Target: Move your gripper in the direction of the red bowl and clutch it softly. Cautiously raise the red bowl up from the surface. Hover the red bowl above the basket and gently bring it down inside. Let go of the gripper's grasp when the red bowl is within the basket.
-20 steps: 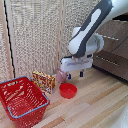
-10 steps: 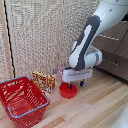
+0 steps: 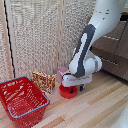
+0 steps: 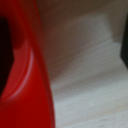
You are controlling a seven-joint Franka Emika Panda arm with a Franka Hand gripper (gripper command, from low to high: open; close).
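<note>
My gripper sits low over the red bowl on the wooden floor, well apart from the red basket. Its fingers are nearly fully open. An off-centre squeeze on the rim could tip the bowl.

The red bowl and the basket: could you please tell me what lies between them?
In the exterior view, the small orange-yellow box stands between the red bowl and the basket, set back toward the wall; nearer the camera, only bare wooden floor.

The wooden floor carries the basket, orange-yellow box, pinkish cup and red bowl.
</note>
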